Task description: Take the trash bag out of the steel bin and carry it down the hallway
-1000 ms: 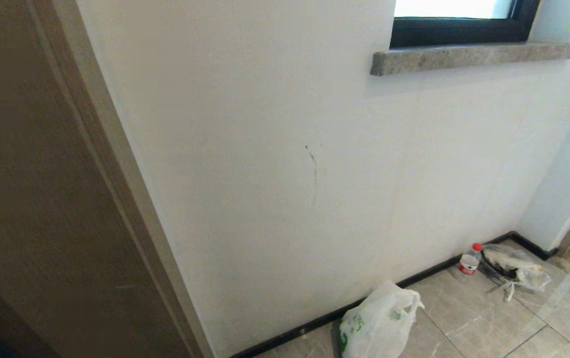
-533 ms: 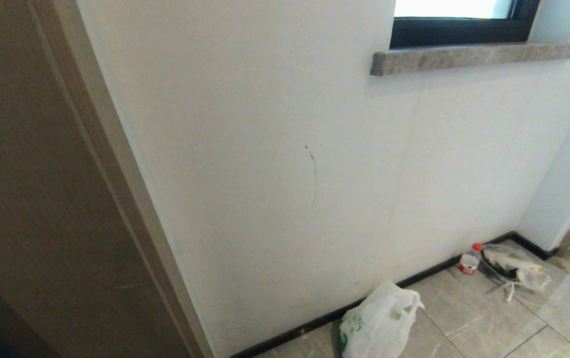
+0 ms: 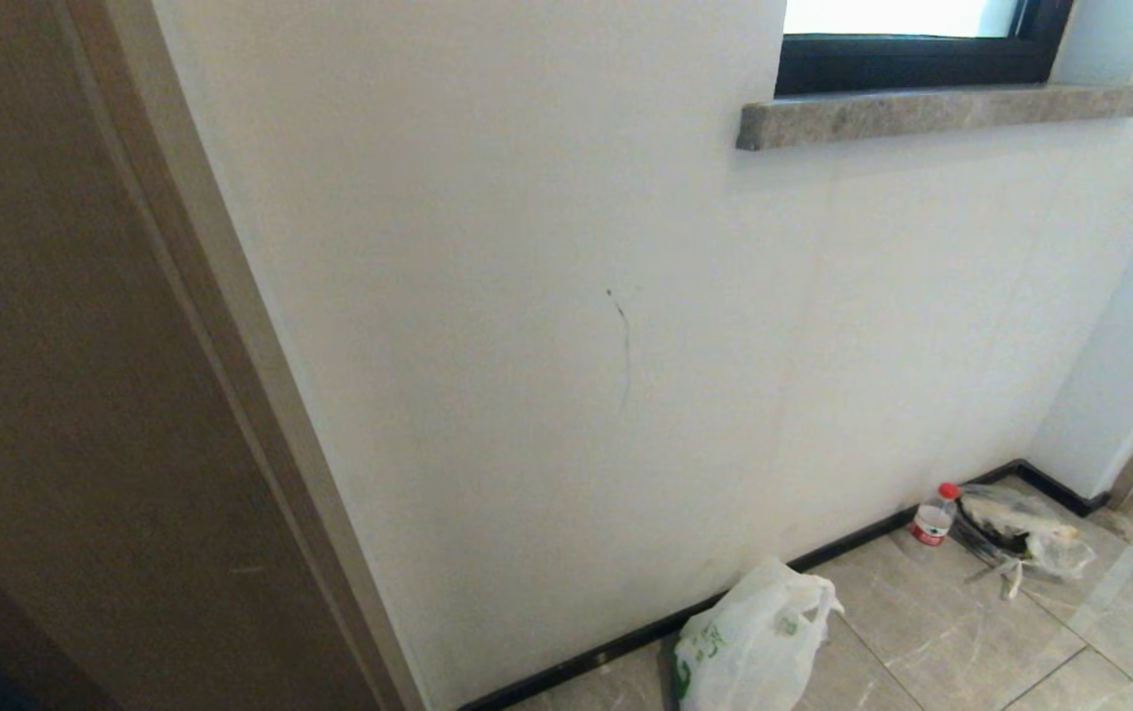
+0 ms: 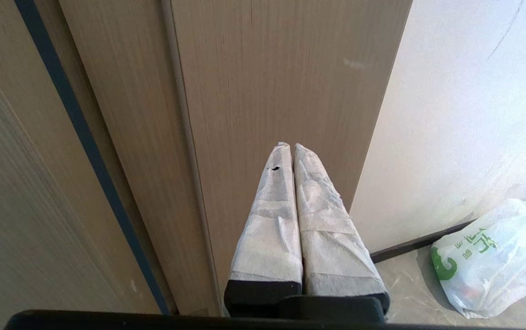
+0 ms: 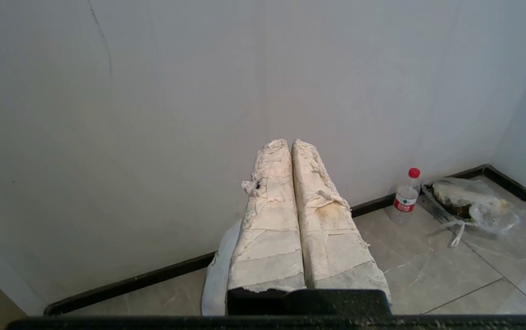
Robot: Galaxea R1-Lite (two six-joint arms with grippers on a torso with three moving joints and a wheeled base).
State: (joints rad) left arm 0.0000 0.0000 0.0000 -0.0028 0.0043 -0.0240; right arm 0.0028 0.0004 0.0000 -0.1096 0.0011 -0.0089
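The white trash bag (image 3: 749, 642) with green print lies on the hallway floor (image 3: 931, 632) against the dark baseboard; it also shows in the left wrist view (image 4: 496, 261), and in the right wrist view only a strip of the bag (image 5: 217, 275) shows behind the fingers. The steel bin is out of view. My left gripper (image 4: 289, 145) is shut and empty, held up in front of a wooden door frame. My right gripper (image 5: 289, 142) is shut and empty too, above the bag and facing the white wall. Neither arm appears in the head view.
A small water bottle (image 3: 933, 515) with a red cap stands by the baseboard to the right. Next to it lies a see-through bag (image 3: 1020, 533) with dark contents. A brown door frame (image 3: 230, 395) stands at the left, a stone window sill (image 3: 941, 111) above.
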